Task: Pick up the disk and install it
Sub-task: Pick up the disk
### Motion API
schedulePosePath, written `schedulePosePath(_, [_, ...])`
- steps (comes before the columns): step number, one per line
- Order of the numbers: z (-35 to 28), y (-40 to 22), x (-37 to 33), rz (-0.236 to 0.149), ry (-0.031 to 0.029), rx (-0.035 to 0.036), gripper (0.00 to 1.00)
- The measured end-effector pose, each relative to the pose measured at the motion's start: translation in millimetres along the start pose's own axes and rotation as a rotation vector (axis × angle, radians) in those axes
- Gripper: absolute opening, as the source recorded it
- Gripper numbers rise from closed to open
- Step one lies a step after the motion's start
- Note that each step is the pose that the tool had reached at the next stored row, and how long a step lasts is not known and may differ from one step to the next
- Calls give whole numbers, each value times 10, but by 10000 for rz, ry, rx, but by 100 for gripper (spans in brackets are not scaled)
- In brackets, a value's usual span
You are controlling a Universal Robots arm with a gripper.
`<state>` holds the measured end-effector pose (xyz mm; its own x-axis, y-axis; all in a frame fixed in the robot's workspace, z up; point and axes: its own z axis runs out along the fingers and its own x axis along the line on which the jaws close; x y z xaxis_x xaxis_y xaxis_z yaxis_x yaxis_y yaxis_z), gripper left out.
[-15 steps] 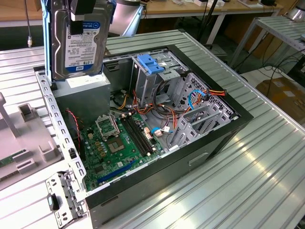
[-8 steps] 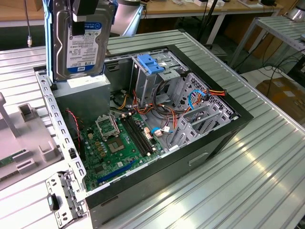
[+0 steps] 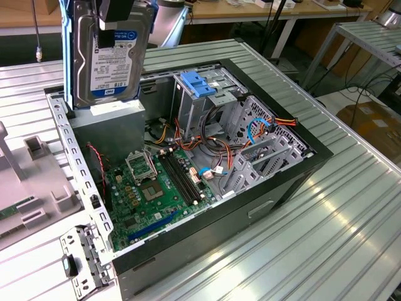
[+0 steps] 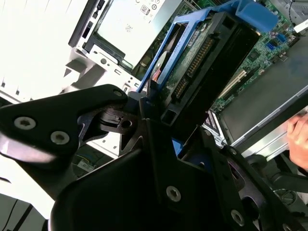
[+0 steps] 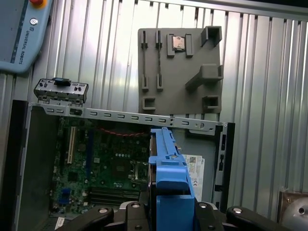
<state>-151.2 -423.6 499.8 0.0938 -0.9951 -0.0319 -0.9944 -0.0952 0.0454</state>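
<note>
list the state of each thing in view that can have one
computer case: lying on its side, open, motherboard exposed
disk: held upright in the air above the computer case, not installed
tool: shut on the disk
blue bracket: seated atop the metal drive cage
grey fixture: flat on the table beside the computer case

The exterior view's upper edge cut off the top of the disk (image 3: 109, 56). In the second wrist view the gripper (image 4: 154, 106) covered the disk's near end, and a hand (image 4: 299, 138) ran past the picture's edge
</note>
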Motion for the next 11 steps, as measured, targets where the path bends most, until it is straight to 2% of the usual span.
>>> schedulePosePath(7, [-4, -57, 72, 30, -2, -7, 36])
schedulePosePath(11, [-6, -68, 106, 142, -6, -6, 36])
